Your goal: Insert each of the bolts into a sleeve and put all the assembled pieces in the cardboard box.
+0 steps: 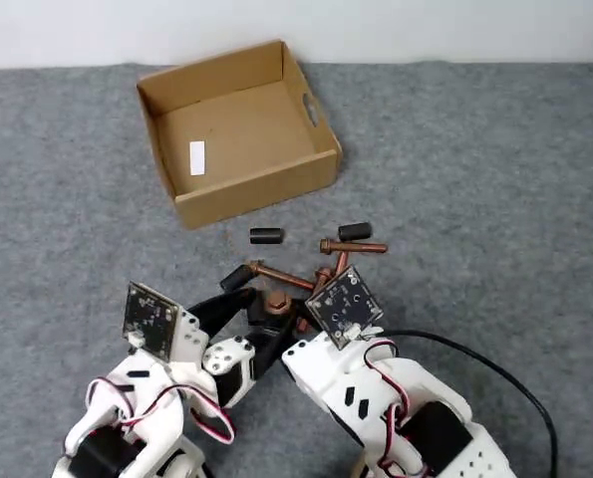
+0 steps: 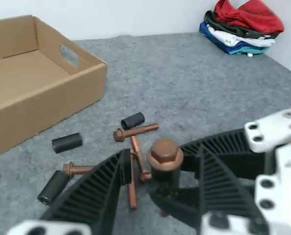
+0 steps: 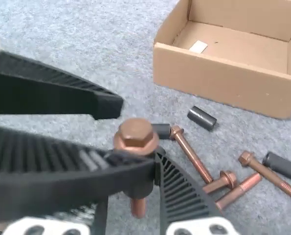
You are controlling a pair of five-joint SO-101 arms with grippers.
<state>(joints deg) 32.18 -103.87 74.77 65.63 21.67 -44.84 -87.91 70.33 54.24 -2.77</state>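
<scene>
Fingers point(image 3: 184, 196) of the right gripper point(image 3: 135, 171) clamp a black cylindrical sleeve point(image 2: 164, 177) carrying a copper hex-head bolt point(image 2: 164, 152) near the brown cardboard box point(image 1: 256, 191), with the left gripper point(image 2: 162, 164) fingers point(image 2: 103, 191) spread around it.

Grey carpet point(image 1: 495, 179), perhaps folded clothes point(image 2: 240, 27), white wall point(image 1: 376, 30)
</scene>
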